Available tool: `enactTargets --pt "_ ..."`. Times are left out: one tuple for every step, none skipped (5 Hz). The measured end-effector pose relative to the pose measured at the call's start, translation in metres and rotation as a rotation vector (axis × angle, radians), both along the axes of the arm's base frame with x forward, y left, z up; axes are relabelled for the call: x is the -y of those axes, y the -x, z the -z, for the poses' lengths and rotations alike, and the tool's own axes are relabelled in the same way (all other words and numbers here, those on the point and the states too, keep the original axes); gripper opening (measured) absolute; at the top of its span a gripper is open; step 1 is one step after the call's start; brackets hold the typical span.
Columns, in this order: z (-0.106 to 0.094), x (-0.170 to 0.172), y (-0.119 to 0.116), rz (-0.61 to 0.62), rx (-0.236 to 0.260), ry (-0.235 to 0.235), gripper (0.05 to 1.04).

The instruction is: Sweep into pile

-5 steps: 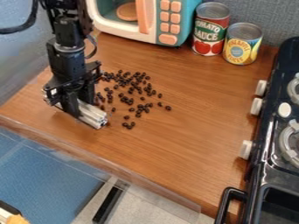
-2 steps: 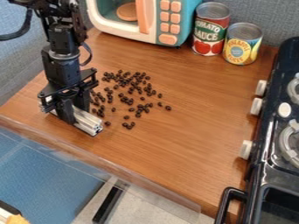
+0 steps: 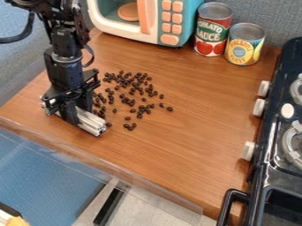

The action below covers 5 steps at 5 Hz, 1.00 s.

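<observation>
gripper: at 9 o'clock in the camera view, the black gripper point(image 3: 77, 113) hangs down over the wooden counter point(image 3: 177, 145), closed narrow and holding the silver bar point(image 3: 91, 123).
bar: slanted across the gripper, one end toward 10 o'clock, the other toward 4 o'clock (contact with the counter cannot be confirmed).
beans: dark beans point(image 3: 132, 103) lie on the counter in a loose scatter, from 1 to 4 o'clock of the gripper; the nearest sit just beside the bar.
microwave: toy microwave point(image 3: 160, 26) at 12 o'clock in the view.
cans: red can point(image 3: 213, 33) at 1 o'clock; yellow can point(image 3: 243, 48) next to it, between 1 and 2.
stove: black toy stove point(image 3: 268, 152) at 3 to 4 o'clock, along the counter.
</observation>
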<state>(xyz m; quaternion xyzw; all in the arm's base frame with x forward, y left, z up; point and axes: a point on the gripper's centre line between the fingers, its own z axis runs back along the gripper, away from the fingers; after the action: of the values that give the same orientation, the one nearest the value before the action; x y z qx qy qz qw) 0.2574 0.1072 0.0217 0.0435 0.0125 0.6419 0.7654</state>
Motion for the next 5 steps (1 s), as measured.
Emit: enactTargets --pt "0.0011 -0.0013 -0.0020 -0.002 0.015 -0.009 0.380" --pt "0.0014 -0.0008 -0.0009 0.003 0.009 -0.006 0.380" --pt "0.0014 -0.0006 -0.0017 0.001 0.014 -0.005 0.380" --pt "0.0012 0.0016 0.0025 -0.010 -0.011 0.011 0.380" --pt "0.0012 0.0018 0.0032 -0.030 -0.014 0.010 0.380"
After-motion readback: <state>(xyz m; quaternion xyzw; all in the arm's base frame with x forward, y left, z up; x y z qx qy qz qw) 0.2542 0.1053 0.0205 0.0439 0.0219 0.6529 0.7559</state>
